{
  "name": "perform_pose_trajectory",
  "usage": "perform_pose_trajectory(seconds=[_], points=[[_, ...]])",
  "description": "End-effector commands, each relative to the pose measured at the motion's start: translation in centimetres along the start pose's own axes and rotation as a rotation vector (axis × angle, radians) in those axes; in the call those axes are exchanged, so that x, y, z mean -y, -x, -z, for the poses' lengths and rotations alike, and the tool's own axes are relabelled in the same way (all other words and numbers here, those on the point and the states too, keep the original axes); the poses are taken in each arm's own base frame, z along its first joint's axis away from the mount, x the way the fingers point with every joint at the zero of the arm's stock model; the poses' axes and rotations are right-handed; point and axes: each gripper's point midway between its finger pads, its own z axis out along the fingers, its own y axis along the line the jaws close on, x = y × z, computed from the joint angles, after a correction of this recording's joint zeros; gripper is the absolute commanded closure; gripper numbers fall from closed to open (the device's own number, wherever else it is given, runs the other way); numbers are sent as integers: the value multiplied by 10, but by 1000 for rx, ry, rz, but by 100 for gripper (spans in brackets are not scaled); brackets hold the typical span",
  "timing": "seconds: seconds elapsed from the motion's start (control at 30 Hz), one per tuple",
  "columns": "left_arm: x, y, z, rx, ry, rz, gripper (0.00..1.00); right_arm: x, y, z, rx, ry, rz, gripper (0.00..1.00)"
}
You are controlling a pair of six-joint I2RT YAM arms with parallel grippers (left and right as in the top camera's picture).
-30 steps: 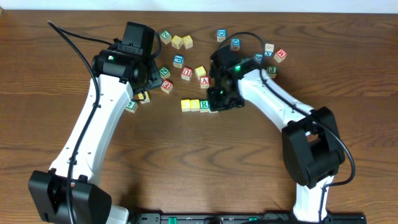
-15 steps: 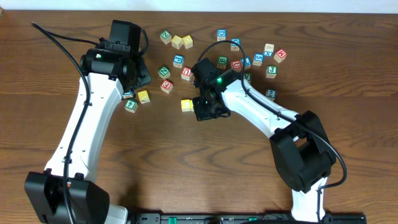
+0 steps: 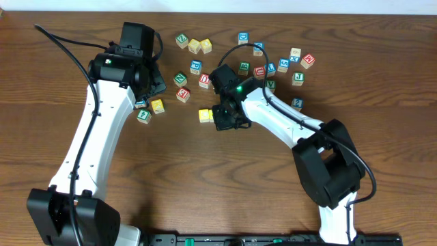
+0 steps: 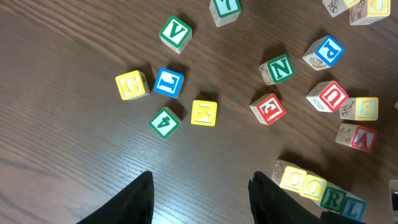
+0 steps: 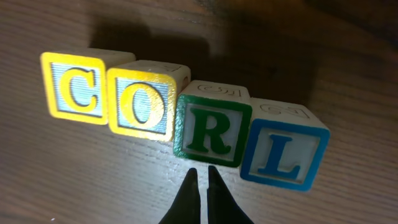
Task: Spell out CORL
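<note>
Four wooden cubes stand side by side in a slightly slanted row: yellow C (image 5: 71, 87), yellow O (image 5: 142, 101), green R (image 5: 211, 130), blue L (image 5: 283, 152). My right gripper (image 5: 200, 172) is shut, holds nothing, and its tips sit just below the R. From overhead the right gripper (image 3: 224, 119) covers most of the row, so only the yellow C cube (image 3: 204, 115) and part of the yellow O cube show. In the left wrist view the row (image 4: 320, 190) lies at the lower right. My left gripper (image 4: 202, 182) hangs open over bare table, away from the row, and shows overhead as the left gripper (image 3: 154, 87).
Loose cubes lie near the left gripper: green V (image 4: 175, 33), yellow G (image 4: 132, 85), green 4 (image 4: 165, 122), yellow K (image 4: 204, 112), red E (image 4: 268, 108), green N (image 4: 277, 69). More cubes are scattered along the back (image 3: 198, 46) and back right (image 3: 293, 61).
The right gripper has slid left over the row, hiding the R cube from overhead. The left arm has shifted slightly left. In the last half second only the right arm moved, slightly.
</note>
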Motion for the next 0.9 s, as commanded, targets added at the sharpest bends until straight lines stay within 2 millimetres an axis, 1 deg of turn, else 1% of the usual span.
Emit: perform_pose_trajectory(seconds=[0.0,0.3,0.57,0.6,0.7,0.77,0.87], points=[[-5,-2,-5,-6,28,-9,51,4,-5,-10,-14,-31,-21,99],[-5,-2,-5,-6,28,-9,51,4,0,-11,3,-28,-28,99],[-5,-2,-5,-6,28,-9,51,4,-1,-11,-2,-25,-28,99],[-5,-2,-5,-6,28,-8,51,3,-1,-10,-6,-21,-28,99],[-5,-2,-5,-6,28,-9,51,1,-3,4,-6,-14,-27,99],[-5,-2,-5,-6,28,-8,51,0,-8,11,-18,-20,-23,99],[-5,-2,-5,-6,28,-9,51,11,-17,10,-47,-73,-28,99]])
